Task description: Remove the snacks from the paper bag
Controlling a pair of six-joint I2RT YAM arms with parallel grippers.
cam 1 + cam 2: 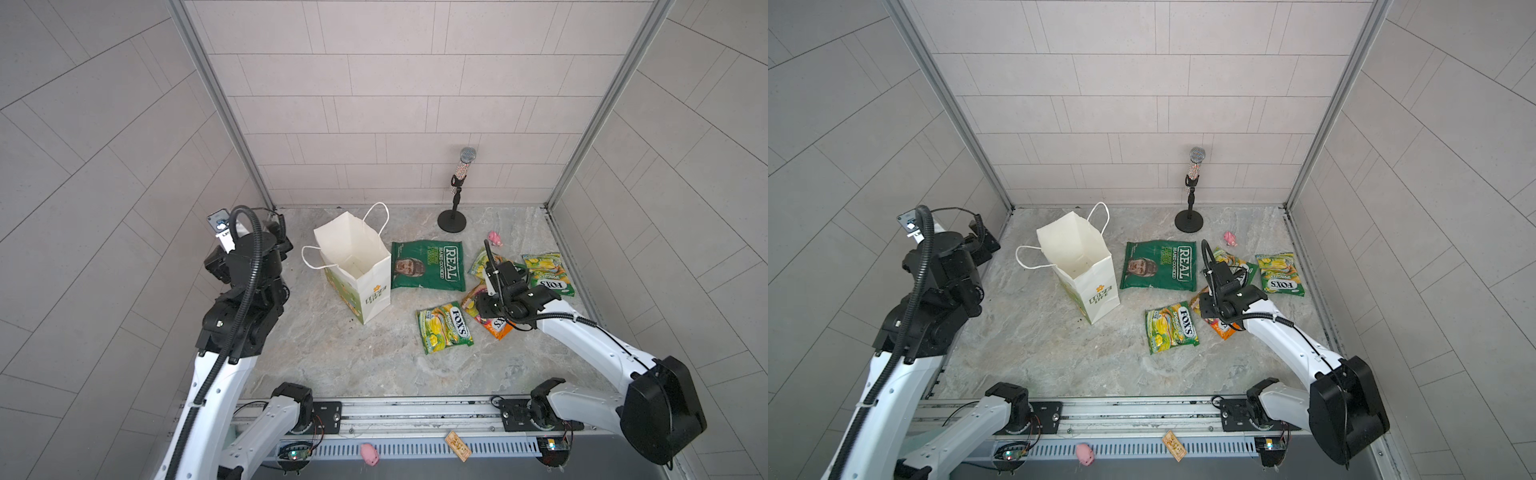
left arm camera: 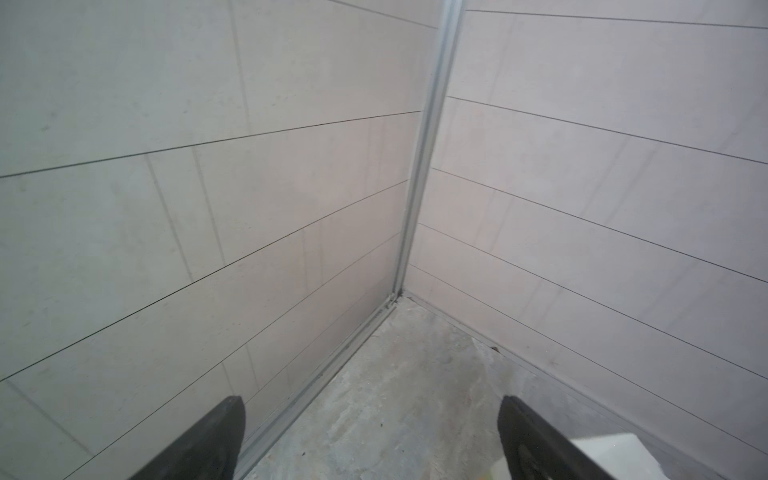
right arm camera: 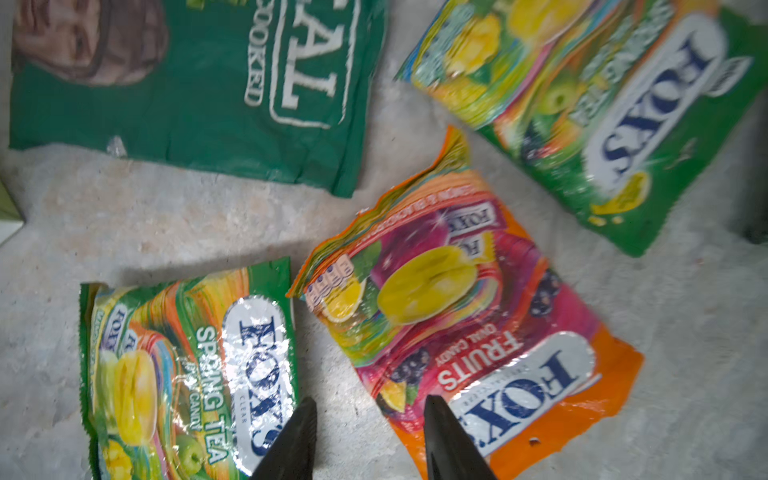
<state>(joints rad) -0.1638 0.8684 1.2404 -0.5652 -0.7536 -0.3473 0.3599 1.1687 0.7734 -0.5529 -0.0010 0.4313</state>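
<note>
The white paper bag [image 1: 353, 266] [image 1: 1077, 266] stands upright and open, and only white paper shows inside. Right of it the green REAL crisp packet [image 1: 428, 266] [image 1: 1158, 266] [image 3: 187, 83] lies flat. Several FOX'S packets lie on the table: a yellow-green one [image 1: 444, 326] [image 3: 187, 374], an orange one [image 1: 494, 328] [image 3: 465, 324], and two more green ones [image 1: 548, 274] [image 3: 582, 104]. My right gripper [image 1: 482, 305] [image 3: 370, 401] hovers open over the edge of the orange packet, beside the yellow-green one, holding nothing. My left gripper [image 1: 276, 226] [image 2: 371, 401] is wide open, facing the back left corner.
A microphone on a round stand [image 1: 455, 199] stands at the back. A pink toy [image 1: 494, 238] lies near it. Another pink toy [image 1: 370, 454] and a wooden tag [image 1: 457, 445] lie on the front rail. Tiled walls close three sides.
</note>
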